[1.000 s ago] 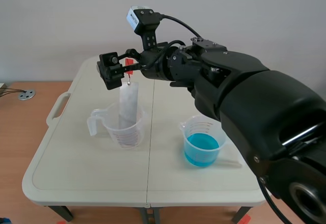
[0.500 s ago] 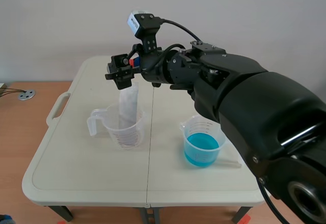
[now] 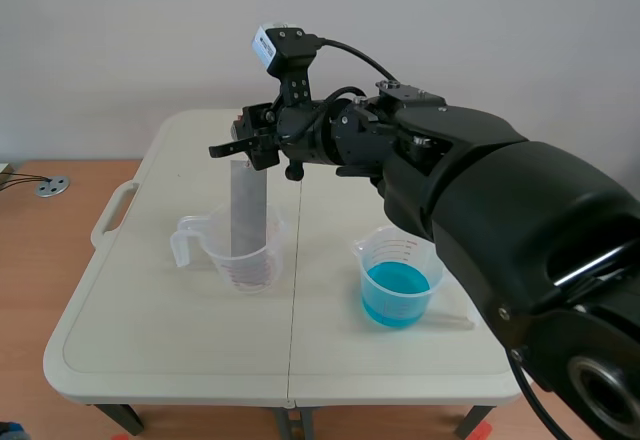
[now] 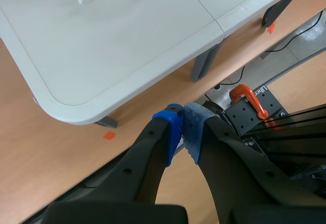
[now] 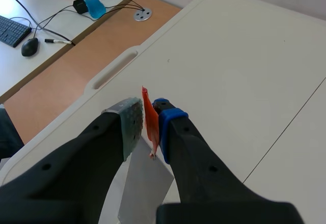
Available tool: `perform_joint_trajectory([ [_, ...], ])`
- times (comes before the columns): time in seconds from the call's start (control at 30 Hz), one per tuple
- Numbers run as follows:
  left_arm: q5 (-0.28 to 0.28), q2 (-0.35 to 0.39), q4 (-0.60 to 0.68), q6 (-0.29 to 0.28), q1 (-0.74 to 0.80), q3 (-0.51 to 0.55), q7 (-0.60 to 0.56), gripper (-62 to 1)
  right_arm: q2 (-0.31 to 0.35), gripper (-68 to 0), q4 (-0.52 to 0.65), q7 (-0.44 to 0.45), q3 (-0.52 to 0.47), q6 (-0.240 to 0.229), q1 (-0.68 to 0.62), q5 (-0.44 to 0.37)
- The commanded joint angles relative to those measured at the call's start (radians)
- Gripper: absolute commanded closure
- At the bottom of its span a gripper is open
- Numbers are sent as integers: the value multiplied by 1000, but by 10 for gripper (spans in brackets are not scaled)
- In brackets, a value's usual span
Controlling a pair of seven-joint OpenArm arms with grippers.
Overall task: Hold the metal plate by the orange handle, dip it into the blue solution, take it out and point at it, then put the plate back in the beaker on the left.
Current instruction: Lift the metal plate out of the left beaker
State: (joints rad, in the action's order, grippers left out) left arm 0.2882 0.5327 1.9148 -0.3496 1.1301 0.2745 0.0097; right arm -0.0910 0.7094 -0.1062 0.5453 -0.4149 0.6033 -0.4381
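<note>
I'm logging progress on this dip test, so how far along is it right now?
Done: nothing visibly yet. In hand: the right hand is shut on the orange handle, with the metal plate standing upright in the left beaker. Left: seemingly lifting it out, dipping it in the blue solution, pointing at it and returning it.

In the scene view the right claw (image 3: 240,145) mostly hides the orange handle (image 5: 148,116) and the foot of the metal plate (image 3: 248,205) is dim behind the cloudy wall of the left beaker (image 3: 245,260), while the right wrist view cuts off the metal plate's lower end and the left wrist view shows just 1 scrap of that beaker.
</note>
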Motion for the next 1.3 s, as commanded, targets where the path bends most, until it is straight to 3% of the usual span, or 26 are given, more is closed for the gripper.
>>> perform_joint_trajectory([
  [0.0,7,0,11,-4,-2,-3,-13,-26,-1,-10,19,19,-1,-4,23,-12],
  [0.23,7,0,11,-4,-2,-3,-13,-26,0,-13,19,27,-1,-5,23,-12],
  [0.53,6,0,11,-5,-2,-3,-10,-26,2,-13,42,76,-9,-74,-16,-10],
  [0.77,6,0,11,-5,-2,-5,-10,-26,6,-13,121,98,-10,-111,-76,28],
  [1.27,6,0,11,-5,-2,-5,-10,-26,21,-13,364,90,-9,-117,-177,153],
])
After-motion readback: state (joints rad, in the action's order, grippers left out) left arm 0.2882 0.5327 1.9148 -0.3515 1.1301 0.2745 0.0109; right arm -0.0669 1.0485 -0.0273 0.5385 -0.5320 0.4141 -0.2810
